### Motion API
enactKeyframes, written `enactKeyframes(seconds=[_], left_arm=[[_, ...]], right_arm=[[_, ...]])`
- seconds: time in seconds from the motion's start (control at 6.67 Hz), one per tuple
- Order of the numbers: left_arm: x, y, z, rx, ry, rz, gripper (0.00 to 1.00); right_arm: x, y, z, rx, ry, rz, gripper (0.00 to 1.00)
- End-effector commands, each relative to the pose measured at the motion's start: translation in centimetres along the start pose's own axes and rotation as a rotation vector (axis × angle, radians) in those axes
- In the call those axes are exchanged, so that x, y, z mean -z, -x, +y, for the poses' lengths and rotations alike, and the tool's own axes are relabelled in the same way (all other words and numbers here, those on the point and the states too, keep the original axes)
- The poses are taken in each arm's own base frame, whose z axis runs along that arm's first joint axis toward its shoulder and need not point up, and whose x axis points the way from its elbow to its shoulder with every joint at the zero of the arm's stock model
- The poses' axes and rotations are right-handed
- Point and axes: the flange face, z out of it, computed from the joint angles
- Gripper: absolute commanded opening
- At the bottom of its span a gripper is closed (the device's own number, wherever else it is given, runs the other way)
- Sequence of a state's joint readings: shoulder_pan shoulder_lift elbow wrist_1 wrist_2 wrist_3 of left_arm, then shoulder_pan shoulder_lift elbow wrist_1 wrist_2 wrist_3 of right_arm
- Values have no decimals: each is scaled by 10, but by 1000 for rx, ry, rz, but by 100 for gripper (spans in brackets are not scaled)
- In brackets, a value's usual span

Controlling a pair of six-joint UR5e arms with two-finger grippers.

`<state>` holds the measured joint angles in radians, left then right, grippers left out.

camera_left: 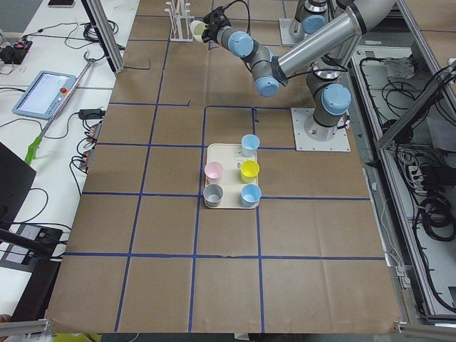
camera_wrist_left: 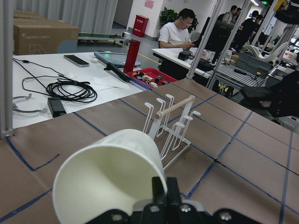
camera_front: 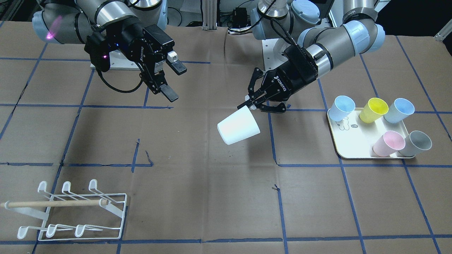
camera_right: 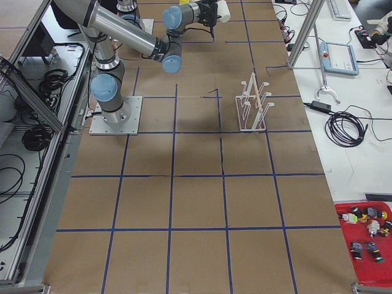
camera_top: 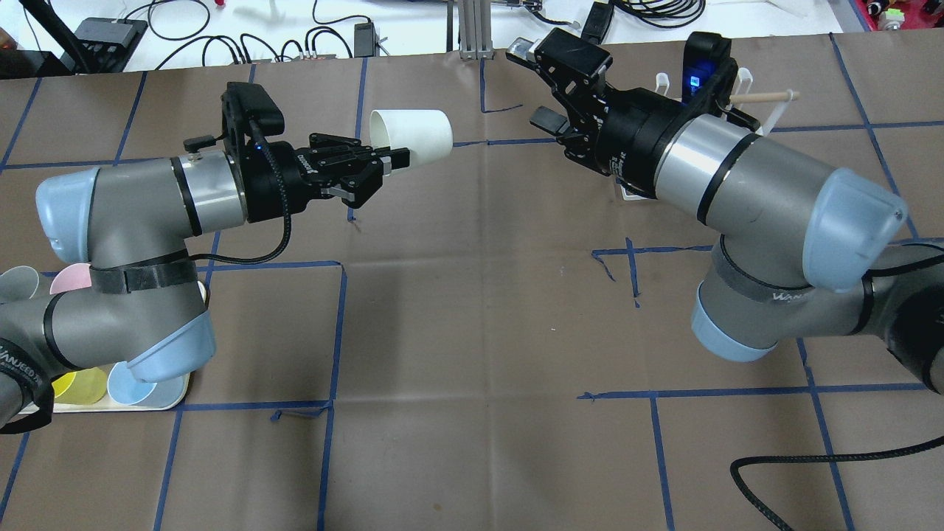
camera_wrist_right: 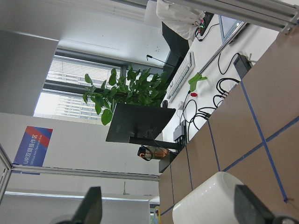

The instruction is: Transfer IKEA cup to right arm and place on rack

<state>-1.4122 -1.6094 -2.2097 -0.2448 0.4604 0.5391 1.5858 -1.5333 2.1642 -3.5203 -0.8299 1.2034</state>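
Note:
The white IKEA cup point(camera_front: 238, 125) point(camera_top: 411, 135) hangs on its side above the table, and my left gripper point(camera_front: 248, 104) point(camera_top: 385, 164) is shut on its rim. In the left wrist view the cup's mouth point(camera_wrist_left: 110, 179) faces the camera, with one finger at the rim. My right arm's gripper point(camera_front: 173, 79) point(camera_top: 534, 85) is open, its paddle fingers spread, a short gap from the cup's base. The right wrist view shows the cup point(camera_wrist_right: 210, 201) low between the fingers. The white wire rack point(camera_front: 70, 211) point(camera_right: 252, 104) point(camera_wrist_left: 170, 121) stands apart at the table's edge.
A cream tray point(camera_front: 353, 141) point(camera_left: 231, 178) holds several coloured cups on the left arm's side. Blue tape lines grid the brown table cover. People sit at desks beyond the table in the left wrist view. Cables lie past the table's far edge.

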Motion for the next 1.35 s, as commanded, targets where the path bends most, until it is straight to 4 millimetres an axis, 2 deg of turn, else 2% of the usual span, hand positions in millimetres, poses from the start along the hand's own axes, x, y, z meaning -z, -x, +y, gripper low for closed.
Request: enactKeyframes(seconds=[0.0, 0.15, 0.3, 0.6, 0.75, 0.9, 1.2], left_arm=[[-4, -4, 3, 4, -2, 19, 0], [-4, -4, 3, 13, -2, 18, 0], [-4, -4, 3, 27, -3, 18, 0], [-6, -9, 2, 47, -10, 18, 0], [-11, -15, -1, 67, -16, 20, 1], [-24, -16, 5, 65, -17, 29, 1], [-32, -15, 9, 120, -97, 11, 3]], right_arm=[[-5, -13, -3, 14, -47, 1, 100], [-5, -41, -10, -23, -171, 94, 100], [-2, -59, -2, -60, -182, 137, 100], [-16, -88, 15, -175, -131, 193, 100], [-28, -95, 33, -386, -115, 199, 100], [-39, -101, 50, -558, -92, 209, 100], [-43, -96, 56, -563, -73, 204, 100]])
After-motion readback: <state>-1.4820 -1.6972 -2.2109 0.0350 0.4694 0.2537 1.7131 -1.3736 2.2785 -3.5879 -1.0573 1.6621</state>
